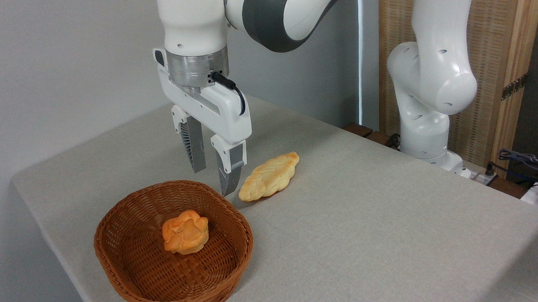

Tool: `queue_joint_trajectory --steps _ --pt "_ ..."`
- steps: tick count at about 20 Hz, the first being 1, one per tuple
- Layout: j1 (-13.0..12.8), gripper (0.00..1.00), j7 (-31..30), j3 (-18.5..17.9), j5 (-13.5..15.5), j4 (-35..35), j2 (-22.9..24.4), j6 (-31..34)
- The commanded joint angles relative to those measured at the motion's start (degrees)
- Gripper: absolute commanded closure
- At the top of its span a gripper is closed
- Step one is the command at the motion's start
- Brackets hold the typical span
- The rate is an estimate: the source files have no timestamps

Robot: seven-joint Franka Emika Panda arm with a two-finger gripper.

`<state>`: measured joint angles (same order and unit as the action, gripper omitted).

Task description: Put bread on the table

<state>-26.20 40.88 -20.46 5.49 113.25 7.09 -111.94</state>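
Roll (185, 232): I see it lying inside the basket (134, 284), on the woven floor, roughly centred, lumpy top up. Nothing touches it.

Basket: brown wicker, oval, sitting on the surface (368, 237) near its front left corner.

End effector (211, 171): my read is that it hangs above the basket's far rim, pointing down, fingers wide open with nothing between them. It is clear of the roll, higher and further back.

Fingers (193, 149): grey ribbed pads. The right one comes lowest, its tip just above the rim where the basket meets the cloth; I cannot tell whether it touches.

Loaf (270, 176): pale yellow, braided, long, lying flat on the surface just right of the end effector, slanting up to the right. Its near end is close to the basket, but apart from it.

Surface: grey-beige cloth, rounded corner at the left, bare across its right half.

Arm (429, 80): white, its base stands at the far right edge, and the upper links reach across the top of my view to the wrist.
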Motion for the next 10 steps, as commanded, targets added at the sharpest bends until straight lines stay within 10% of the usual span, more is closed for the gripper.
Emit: queue_joint_trajectory --steps 1,10 --pt "-0.3 0.00 0.6 -0.3 -0.8 -0.2 0.2 -0.3" --pt "-0.3 0.00 0.9 -0.2 -0.8 -0.2 0.2 -0.3"
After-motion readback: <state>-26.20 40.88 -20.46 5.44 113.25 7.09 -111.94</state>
